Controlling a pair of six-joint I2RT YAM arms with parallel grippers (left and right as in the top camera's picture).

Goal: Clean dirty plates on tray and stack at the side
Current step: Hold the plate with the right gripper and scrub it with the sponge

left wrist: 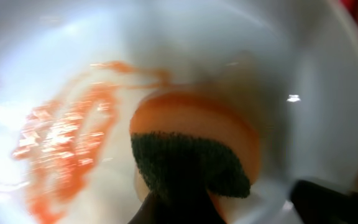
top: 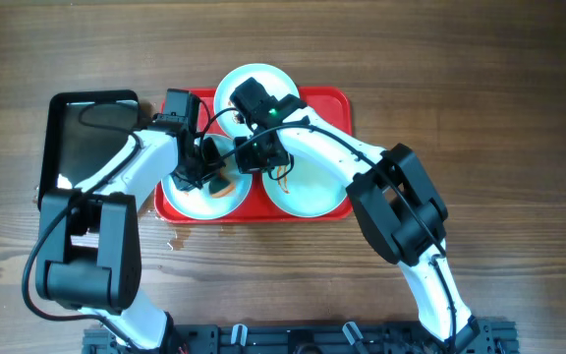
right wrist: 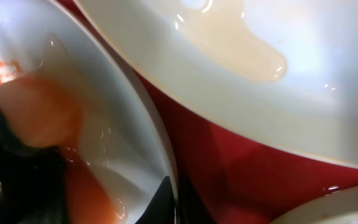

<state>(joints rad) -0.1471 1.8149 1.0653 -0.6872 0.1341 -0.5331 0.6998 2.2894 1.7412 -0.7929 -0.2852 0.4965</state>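
Observation:
The red tray (top: 334,104) holds three pale plates: a far one (top: 226,90), a front-right one (top: 312,193) and a front-left one (top: 191,203). My left gripper (top: 208,167) is shut on an orange sponge with a dark green pad (left wrist: 191,155) and presses it onto the front-left plate (left wrist: 260,50), beside orange smears (left wrist: 61,143). My right gripper (top: 255,155) is shut on that plate's rim (right wrist: 126,124), with its fingertips (right wrist: 174,200) pinching the edge. The right wrist view also shows the tray (right wrist: 241,165) and the wet far plate (right wrist: 260,74).
A black metal pan (top: 91,138) lies on the wooden table just left of the tray. A few wet spots (top: 177,242) sit by the tray's front-left corner. The right arm crosses over the tray's middle.

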